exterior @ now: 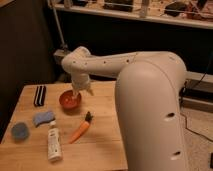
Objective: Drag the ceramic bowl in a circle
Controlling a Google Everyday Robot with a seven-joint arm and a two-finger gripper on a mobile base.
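The ceramic bowl (70, 100), small, glossy and orange-red, sits on the wooden table (102, 142) left of centre, towards the back. My gripper (82, 91) hangs from the white arm just over the bowl's far right rim, pointing down. Its fingers look open, one tip over the rim and the other outside it to the right. Whether a finger touches the bowl I cannot tell. Nothing is held.
An orange carrot (81, 130) lies just in front of the bowl. A white tube (53, 145), a blue sponge (44, 118) and a blue-grey disc (20, 131) lie front left. A black striped object (39, 95) lies left of the bowl. My bulky arm fills the right side.
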